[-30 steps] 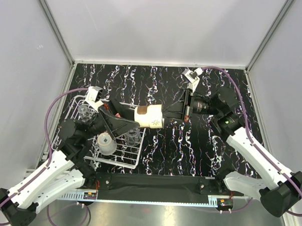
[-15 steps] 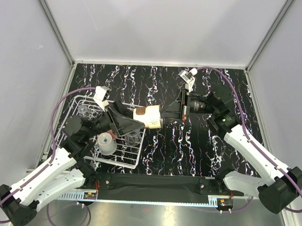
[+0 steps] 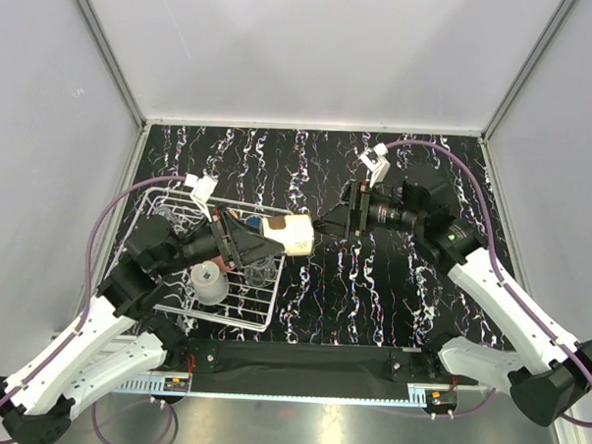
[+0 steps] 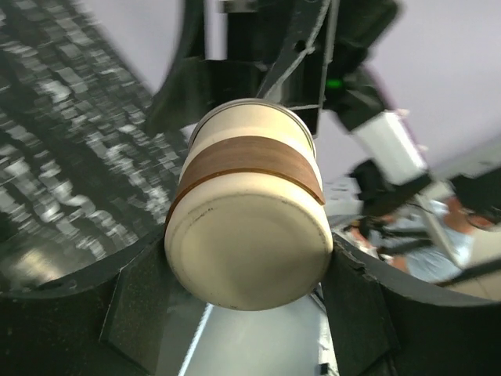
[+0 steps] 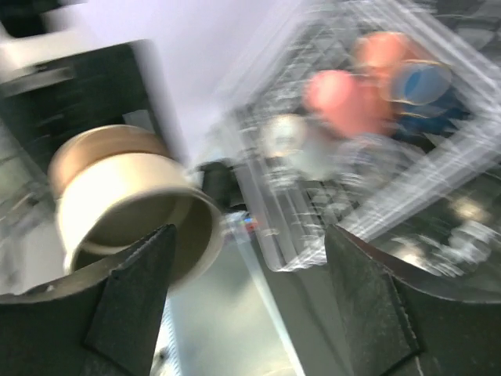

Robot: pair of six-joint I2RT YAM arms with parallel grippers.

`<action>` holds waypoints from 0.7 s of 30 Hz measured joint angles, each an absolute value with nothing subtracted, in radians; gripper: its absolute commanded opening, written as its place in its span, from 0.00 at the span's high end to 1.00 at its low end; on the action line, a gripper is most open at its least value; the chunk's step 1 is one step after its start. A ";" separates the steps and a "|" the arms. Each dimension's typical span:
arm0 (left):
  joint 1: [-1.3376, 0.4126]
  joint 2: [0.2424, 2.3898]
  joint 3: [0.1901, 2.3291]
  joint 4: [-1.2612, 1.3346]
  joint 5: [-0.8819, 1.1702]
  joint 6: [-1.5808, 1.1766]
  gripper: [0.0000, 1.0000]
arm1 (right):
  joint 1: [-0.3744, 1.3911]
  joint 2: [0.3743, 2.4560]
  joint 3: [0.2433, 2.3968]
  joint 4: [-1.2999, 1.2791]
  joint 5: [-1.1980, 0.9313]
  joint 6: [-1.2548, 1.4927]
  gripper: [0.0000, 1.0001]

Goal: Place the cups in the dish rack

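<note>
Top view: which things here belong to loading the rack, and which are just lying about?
Job: beige cup gripped in the left claw; dish rack; pale mug and clear glass standing in it.
Not the job: marbled table top; grey walls; black rail at the near edge.

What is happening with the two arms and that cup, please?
The left end effector is shut on the beige cup, holding it on its side by the base end. In the top view the cup sits near the right edge of the dish rack. The right end effector is open at the cup's mouth end and grips nothing. Other cups are already in the rack, among them a pale mug. The beige cup is not yet loaded.
</note>
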State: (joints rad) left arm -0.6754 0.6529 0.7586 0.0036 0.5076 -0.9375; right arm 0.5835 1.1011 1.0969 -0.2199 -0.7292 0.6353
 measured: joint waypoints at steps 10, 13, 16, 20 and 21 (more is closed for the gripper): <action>-0.675 0.650 0.914 -0.713 0.207 -0.743 1.00 | 0.582 1.071 1.092 -0.619 -0.231 0.494 0.14; -0.675 0.652 0.914 -0.841 0.157 -0.733 1.00 | 0.580 1.070 1.076 -0.653 -0.176 0.486 0.14; -0.675 0.664 0.912 -0.929 0.138 -0.730 1.00 | 0.580 1.068 1.068 -0.674 -0.149 0.481 0.14; -0.675 0.683 0.885 -0.978 0.120 -0.728 1.00 | 0.579 1.061 1.061 -0.678 -0.139 0.478 0.14; -0.675 0.690 0.879 -0.990 0.115 -0.729 1.00 | 0.579 1.060 1.060 -0.679 -0.139 0.478 0.14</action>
